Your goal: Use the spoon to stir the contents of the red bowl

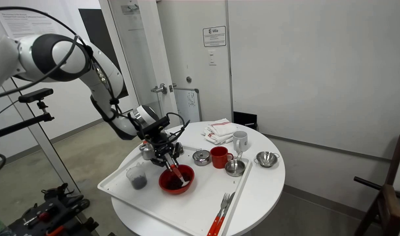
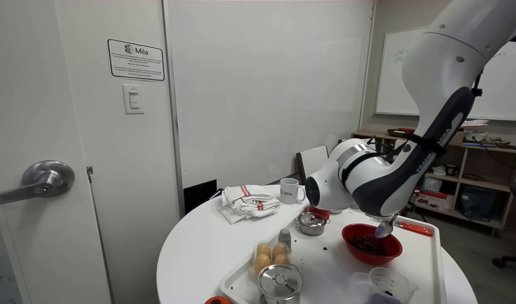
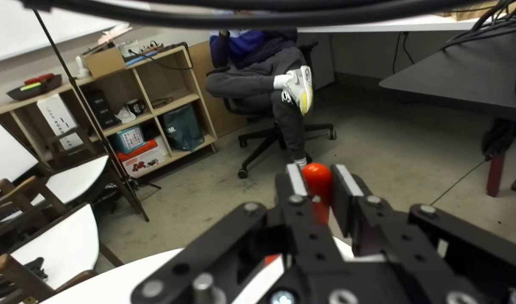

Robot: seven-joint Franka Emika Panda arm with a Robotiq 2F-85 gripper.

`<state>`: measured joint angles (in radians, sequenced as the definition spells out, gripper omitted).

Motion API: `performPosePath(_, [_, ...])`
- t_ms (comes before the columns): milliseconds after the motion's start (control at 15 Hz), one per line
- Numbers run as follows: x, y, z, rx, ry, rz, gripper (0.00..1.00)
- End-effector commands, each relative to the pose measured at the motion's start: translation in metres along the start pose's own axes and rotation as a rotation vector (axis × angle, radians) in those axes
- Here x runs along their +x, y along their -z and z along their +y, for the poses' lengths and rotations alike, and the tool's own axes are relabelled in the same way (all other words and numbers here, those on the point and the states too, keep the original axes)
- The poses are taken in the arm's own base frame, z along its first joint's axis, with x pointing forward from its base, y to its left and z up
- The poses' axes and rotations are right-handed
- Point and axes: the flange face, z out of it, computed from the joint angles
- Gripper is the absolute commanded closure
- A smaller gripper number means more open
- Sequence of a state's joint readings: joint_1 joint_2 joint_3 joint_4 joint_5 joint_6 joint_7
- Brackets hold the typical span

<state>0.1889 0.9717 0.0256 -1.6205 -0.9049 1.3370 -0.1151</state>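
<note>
Wrist view shows your claw [image 3: 322, 181] pinched on the orange-red handle of the spoon [image 3: 318, 179]. In an exterior view the spoon slants down to the right, its pale head inside the red bowl [image 1: 173, 191], near the right wall; whether it touches the dark contents [image 1: 174, 183], you cannot tell. Stirring looks to be the step in hand. Next, you likely need the head low in the contents and small sweeping circles kept clear of the rim. In an exterior view your arm [image 1: 109, 68] reaches in from the left, wrist low, claw tilted down over the bowl's far rim
</note>
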Motion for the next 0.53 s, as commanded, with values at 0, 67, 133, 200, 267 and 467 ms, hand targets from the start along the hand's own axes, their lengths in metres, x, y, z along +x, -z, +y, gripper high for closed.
performPosePath(0, [-0.010,0.010,0.011,-0.094,-0.063,-0.086,0.95])
performPosePath(67, [-0.014,0.017,0.016,-0.123,-0.079,-0.097,0.95])
performPosePath(133, [-0.017,0.021,0.018,-0.146,-0.090,-0.105,0.95])
performPosePath(200, [-0.020,0.028,0.022,-0.168,-0.104,-0.107,0.95])
performPosePath(267, [-0.023,0.036,0.025,-0.192,-0.116,-0.107,0.95])
performPosePath(467, [-0.028,0.063,0.029,-0.277,-0.145,-0.111,0.95])
